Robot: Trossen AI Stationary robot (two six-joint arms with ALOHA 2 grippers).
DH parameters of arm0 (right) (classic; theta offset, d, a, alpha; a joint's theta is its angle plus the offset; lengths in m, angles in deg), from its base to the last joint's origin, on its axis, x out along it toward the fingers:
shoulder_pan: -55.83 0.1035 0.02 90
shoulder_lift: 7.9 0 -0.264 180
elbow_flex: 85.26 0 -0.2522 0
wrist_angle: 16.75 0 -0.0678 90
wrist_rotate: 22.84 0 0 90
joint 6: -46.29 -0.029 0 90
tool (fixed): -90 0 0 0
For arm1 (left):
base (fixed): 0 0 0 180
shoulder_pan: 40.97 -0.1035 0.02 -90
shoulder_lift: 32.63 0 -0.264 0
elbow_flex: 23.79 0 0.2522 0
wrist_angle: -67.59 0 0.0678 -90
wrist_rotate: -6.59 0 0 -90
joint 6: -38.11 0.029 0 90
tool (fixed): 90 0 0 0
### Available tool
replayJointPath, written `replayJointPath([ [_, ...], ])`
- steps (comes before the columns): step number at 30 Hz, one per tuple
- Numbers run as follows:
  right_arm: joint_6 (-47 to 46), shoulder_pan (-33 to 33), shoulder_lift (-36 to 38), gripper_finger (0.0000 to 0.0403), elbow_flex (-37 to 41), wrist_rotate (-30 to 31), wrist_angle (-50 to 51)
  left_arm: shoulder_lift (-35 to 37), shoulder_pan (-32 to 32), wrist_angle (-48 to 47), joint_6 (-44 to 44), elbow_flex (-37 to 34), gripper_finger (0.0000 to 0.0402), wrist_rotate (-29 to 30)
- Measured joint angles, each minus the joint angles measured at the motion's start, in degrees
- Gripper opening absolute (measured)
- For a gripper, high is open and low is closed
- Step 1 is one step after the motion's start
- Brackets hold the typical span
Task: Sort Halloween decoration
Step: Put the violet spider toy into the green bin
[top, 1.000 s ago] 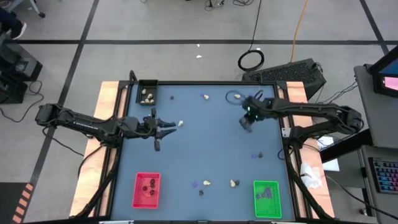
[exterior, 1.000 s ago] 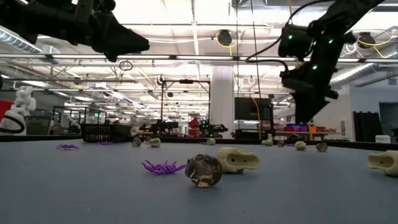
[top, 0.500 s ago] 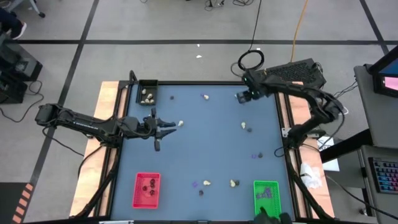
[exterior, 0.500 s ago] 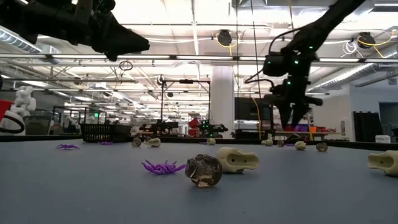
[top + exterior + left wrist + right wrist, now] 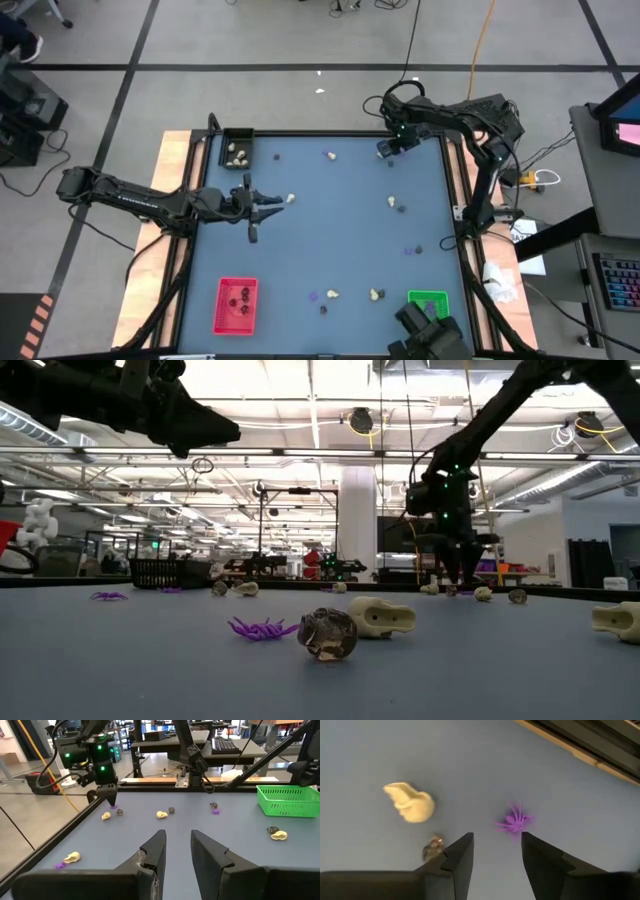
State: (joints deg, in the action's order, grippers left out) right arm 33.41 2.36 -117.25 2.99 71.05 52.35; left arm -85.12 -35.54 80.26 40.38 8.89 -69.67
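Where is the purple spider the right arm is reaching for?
In the right wrist view the purple spider lies on the table just ahead of the open right tool, near the table's far right corner, with a cream lump beside it.

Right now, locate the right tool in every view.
High: right tool at the table's top-right corner.
Low: right of centre, tips near the tabletop.
Left wrist: upper left, above the purple spider.
Right wrist: bottom edge, open, spider just ahead.
Shared landmark: the purple spider.

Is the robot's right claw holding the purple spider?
No, in the right wrist view the purple spider lies flat on the blue table, just ahead of the open right claw, with nothing between its fingers.
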Motion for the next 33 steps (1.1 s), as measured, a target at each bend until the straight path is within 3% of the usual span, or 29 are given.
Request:
replayJointPath([
  [11, 0.66, -4.14, -3.13, 0.0153, -0.65, -0.97, -0.01, 0.0, 0.0, 0.0, 0.0, 0.0, 0.0084, 0.0],
  [19, 1.77, -5.55, -4.03, 0.0111, -0.68, -3.64, -0.57, 0.0, 0.0, 0.0, -0.07, 0.0, 0.0084, 0.0],
  [26, 2.18, -5.57, -4.19, 0.0098, -0.68, -4.05, -1.0, 0.0, 0.0, 0.02, -0.18, 0.0, 0.0084, -0.02],
  [33, 4.81, -5.57, -4.19, 0.0032, -0.68, -4.13, -1.06, 0.0, 0.01, 0.02, -0.08, 0.0, 0.0084, -0.02],
])
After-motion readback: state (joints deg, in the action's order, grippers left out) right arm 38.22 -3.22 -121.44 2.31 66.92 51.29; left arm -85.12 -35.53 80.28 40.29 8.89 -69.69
